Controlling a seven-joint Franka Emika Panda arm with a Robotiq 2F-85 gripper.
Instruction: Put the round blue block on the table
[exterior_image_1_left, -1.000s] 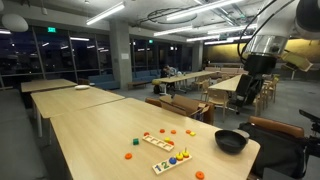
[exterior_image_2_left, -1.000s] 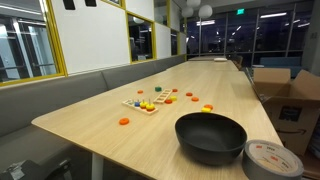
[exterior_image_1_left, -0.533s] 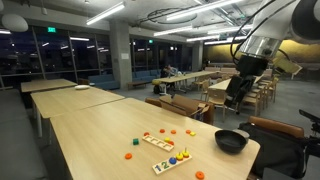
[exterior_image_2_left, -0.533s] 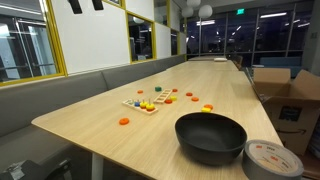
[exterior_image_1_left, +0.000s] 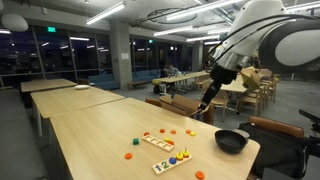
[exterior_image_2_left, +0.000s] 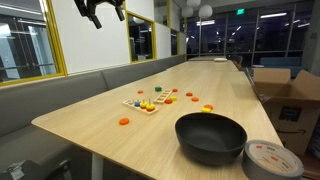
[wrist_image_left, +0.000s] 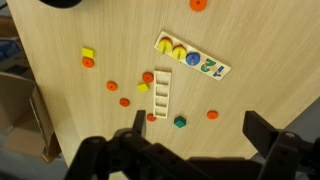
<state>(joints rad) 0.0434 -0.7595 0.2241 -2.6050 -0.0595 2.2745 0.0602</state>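
The round blue block (wrist_image_left: 195, 59) sits on the small number board (wrist_image_left: 192, 58), beside a yellow piece, on the pale wood table (wrist_image_left: 250, 40). In an exterior view the block (exterior_image_1_left: 172, 160) is near the table's front end. My gripper (wrist_image_left: 200, 135) is open and empty, high above the toys. It hangs in the air beyond the table (exterior_image_1_left: 90, 125) in an exterior view (exterior_image_1_left: 207, 101). It is at the top edge of the other exterior view (exterior_image_2_left: 100, 10).
A ladder-shaped board (wrist_image_left: 160, 95) lies next to the number board, with orange discs (wrist_image_left: 112, 86), yellow pieces (wrist_image_left: 87, 53) and a green piece (wrist_image_left: 180, 122) scattered around. A black bowl (exterior_image_2_left: 210, 137) and a tape roll (exterior_image_2_left: 272, 160) stand at the table's end. A cardboard box (exterior_image_2_left: 290, 95) is beside the table.
The arm has swung from the far side toward the table and lowered a little. The gripper has come into view at the top of an exterior view. The toys have not moved.
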